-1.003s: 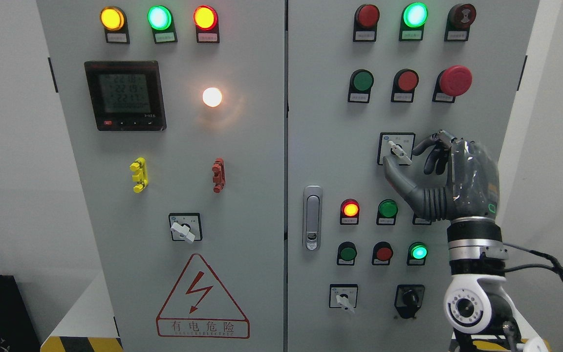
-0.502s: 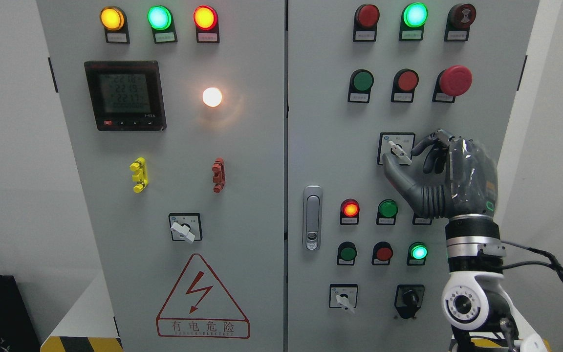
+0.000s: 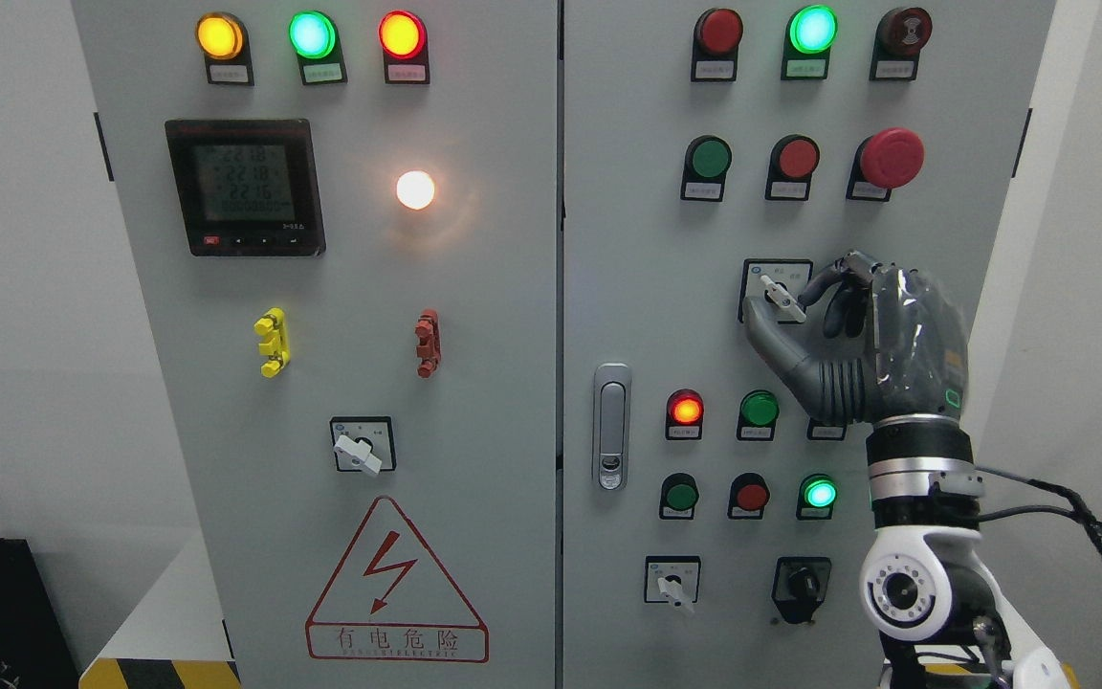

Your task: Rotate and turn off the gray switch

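Note:
The gray rotary switch [image 3: 782, 297] sits on a small square plate on the right cabinet door [image 3: 628, 287], its pale lever slanting from upper left to lower right. My right hand [image 3: 779, 300] reaches up from the lower right and brackets the lever. The thumb [image 3: 755, 318] lies at the plate's lower left corner and the index finger [image 3: 817, 280] curves in from the upper right. A small gap shows on the thumb's side only, and the index fingertip is at the lever. The palm hides the panel just right of the switch. My left arm does not show.
Similar gray switches sit at the lower right door [image 3: 673, 584] and the left door [image 3: 360, 448]. A black selector [image 3: 802, 582] is beside my wrist. Lit lamps, push buttons and a red mushroom stop button [image 3: 891, 156] surround the switch. The door handle [image 3: 611, 426] is left of my hand.
My right hand has slid slightly left and up, bringing thumb and index finger closer around the lever. The lever's angle looks the same.

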You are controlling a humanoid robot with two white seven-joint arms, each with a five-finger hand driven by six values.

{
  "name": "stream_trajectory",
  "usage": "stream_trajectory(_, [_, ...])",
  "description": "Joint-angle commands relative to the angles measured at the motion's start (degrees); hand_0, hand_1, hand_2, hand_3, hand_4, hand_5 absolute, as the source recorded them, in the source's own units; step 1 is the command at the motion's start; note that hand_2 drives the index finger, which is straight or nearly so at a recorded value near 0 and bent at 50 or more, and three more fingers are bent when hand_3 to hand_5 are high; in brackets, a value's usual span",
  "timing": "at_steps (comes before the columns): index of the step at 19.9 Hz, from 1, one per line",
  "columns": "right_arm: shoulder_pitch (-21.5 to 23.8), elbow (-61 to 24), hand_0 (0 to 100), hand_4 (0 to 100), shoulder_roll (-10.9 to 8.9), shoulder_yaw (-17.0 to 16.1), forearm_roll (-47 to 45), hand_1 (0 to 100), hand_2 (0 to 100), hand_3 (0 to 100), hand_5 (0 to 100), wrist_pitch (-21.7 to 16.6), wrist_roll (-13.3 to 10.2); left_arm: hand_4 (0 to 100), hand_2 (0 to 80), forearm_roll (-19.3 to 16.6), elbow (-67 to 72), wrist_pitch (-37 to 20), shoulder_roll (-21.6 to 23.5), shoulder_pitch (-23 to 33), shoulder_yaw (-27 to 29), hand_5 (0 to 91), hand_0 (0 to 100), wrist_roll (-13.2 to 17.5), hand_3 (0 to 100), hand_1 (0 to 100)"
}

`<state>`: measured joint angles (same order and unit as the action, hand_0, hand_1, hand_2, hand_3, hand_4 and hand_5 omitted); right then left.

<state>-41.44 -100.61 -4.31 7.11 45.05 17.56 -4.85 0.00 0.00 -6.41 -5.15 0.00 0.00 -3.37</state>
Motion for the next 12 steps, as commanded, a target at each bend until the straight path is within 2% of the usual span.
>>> stream_trajectory(1, [-0.13,0.15,9,95,0.0,0.45,0.04,39,63,91,100,0.11,0.1,0,0.0,1.14,-1.41,-0.01,-0.04,-0.53,0.44,0.0,12,0.03,0,39])
stream_trajectory(12, [-0.57,0.15,13,96,0.0,0.54,0.13,39,64,92,100,0.81,0.1,0,0.0,1.14,-1.41,-0.01,0.05,-0.53,0.44,0.0,12,0.03,0,39])
